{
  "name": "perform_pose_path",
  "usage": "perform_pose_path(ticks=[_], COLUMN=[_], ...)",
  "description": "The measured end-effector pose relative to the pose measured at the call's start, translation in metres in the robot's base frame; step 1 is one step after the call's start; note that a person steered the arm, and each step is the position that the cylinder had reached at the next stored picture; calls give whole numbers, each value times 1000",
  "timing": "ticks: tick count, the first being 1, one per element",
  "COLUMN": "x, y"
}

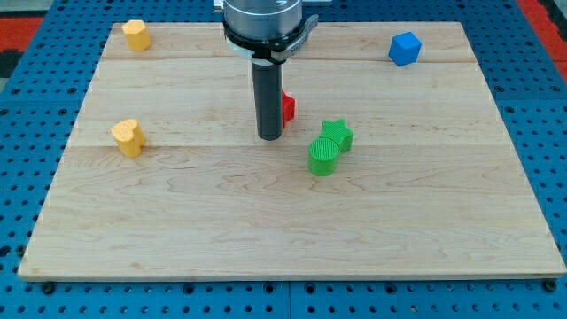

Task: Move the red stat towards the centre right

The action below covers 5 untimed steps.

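Observation:
The red block (pixel 288 107) sits near the middle of the wooden board (pixel 292 230), mostly hidden behind my rod, so its shape cannot be made out. My tip (pixel 269 137) stands just left of and slightly below the red block, close to it or touching it. A green star (pixel 337 134) and a green rounded block (pixel 323 156) lie just right of and below my tip, touching each other.
A yellow block (pixel 135 35) sits at the top left corner. A yellow heart-like block (pixel 128 137) lies at the left. A blue cube (pixel 405 48) sits at the top right. Blue pegboard (pixel 27 133) surrounds the board.

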<state>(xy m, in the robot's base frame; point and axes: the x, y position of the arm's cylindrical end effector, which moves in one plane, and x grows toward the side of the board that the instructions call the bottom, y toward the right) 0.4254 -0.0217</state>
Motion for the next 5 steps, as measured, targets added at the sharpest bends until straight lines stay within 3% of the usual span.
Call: perform_pose_path(ticks=[1, 2, 3, 5], x=[-79, -117, -109, -92], y=[-32, -60, -54, 110])
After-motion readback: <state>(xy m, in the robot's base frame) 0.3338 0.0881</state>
